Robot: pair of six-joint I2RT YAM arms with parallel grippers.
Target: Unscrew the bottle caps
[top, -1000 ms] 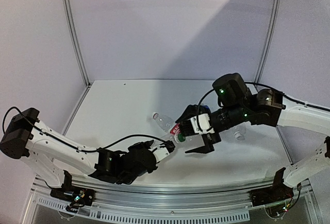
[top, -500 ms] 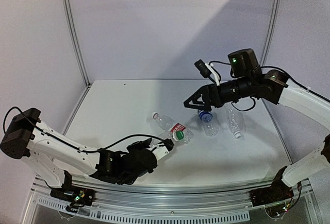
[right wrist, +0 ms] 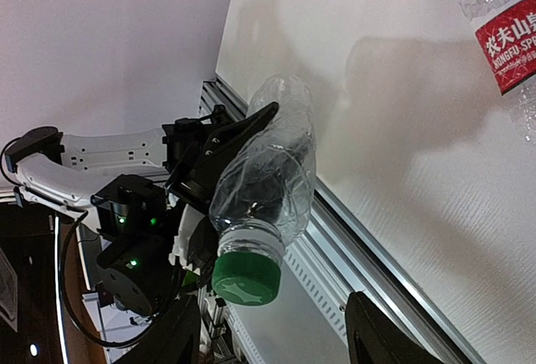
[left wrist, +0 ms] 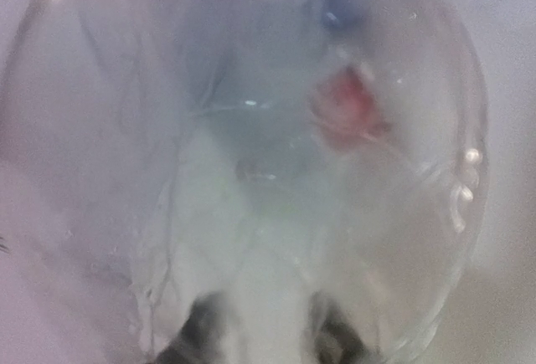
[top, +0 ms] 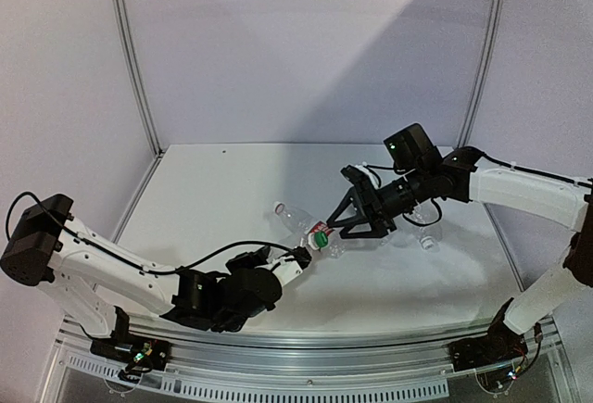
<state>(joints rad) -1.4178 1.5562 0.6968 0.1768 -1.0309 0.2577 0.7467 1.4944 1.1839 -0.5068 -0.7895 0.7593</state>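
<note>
The left gripper is clamped on the body of a clear bottle and holds it off the table, neck pointing away towards the other arm. The thin plastic is already dented where the fingers press. The left wrist view shows only a blur through the bottle's wall, so it is no help for checking the hold.

The green cap sits on that neck. The right gripper faces it with its jaws apart, one finger on each side and neither touching the cap.

To do this well, the right gripper should probably line up with the neck, slide on until both fingers cover the cap's ribbed side, and only then close. It should turn about the neck's own line, not pull sideways. The soft bottle may twist or slip in the left grip, so a firm hold there matters, though more squeeze could crush the bottle further.

Beyond, a red-labelled bottle lies on the table, and another bottle shows just past the right arm.
</note>
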